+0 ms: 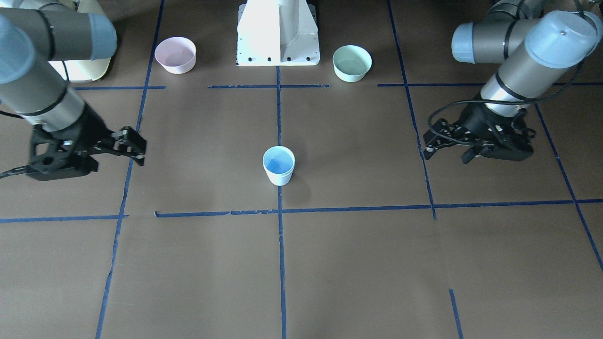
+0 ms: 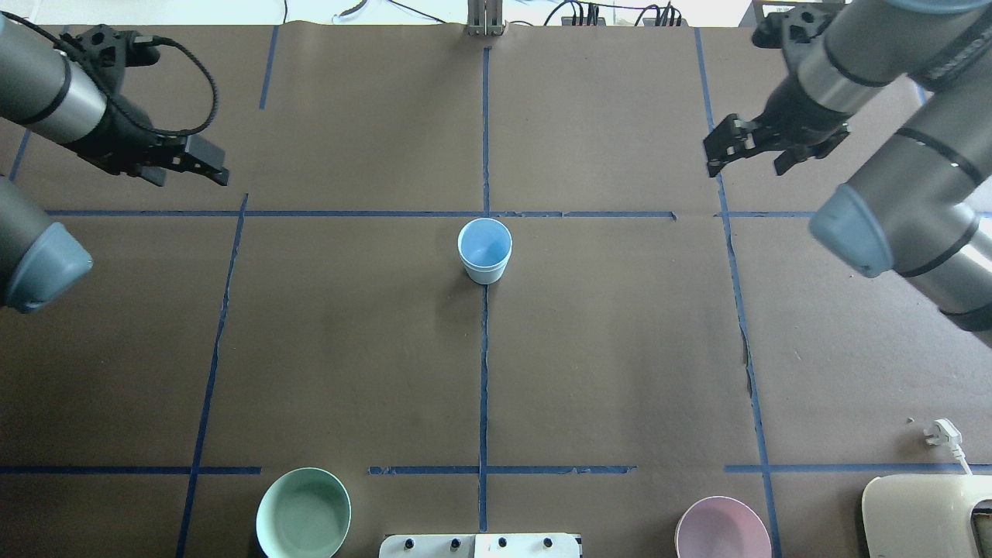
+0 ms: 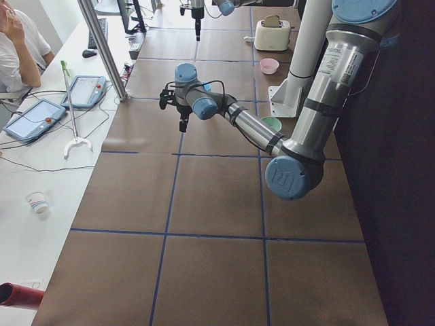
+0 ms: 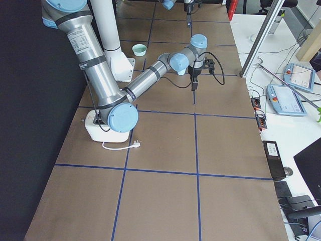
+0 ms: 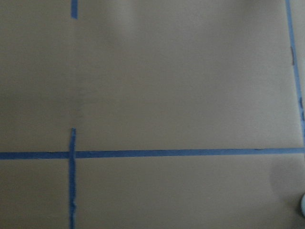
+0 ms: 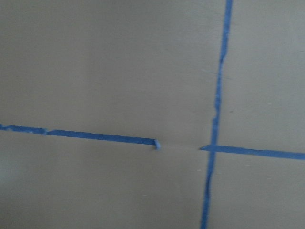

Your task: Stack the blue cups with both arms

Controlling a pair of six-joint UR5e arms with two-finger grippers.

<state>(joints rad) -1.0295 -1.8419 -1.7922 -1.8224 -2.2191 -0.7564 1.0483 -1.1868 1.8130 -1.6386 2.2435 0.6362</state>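
The blue cups [image 1: 278,165] stand upright at the table's centre on the middle tape line, and also show in the overhead view [image 2: 484,249]. They look like one tumbler with a doubled rim, one cup nested in the other. My left gripper [image 2: 190,172] hovers far off at the table's left, but at the right in the front view [image 1: 445,153], open and empty. My right gripper [image 2: 744,161] hovers far off at the right, but at the left in the front view [image 1: 120,155], open and empty. Both wrist views show brown paper and blue tape, the left one also a sliver of a cup at its lower right edge.
A pink bowl [image 2: 722,528] and a mint-green bowl [image 2: 303,513] sit near the robot's base, either side of the white pedestal [image 1: 278,37]. A cream appliance [image 2: 922,515] and a white plug [image 2: 942,432] lie at the near right. An operator sits beside the table.
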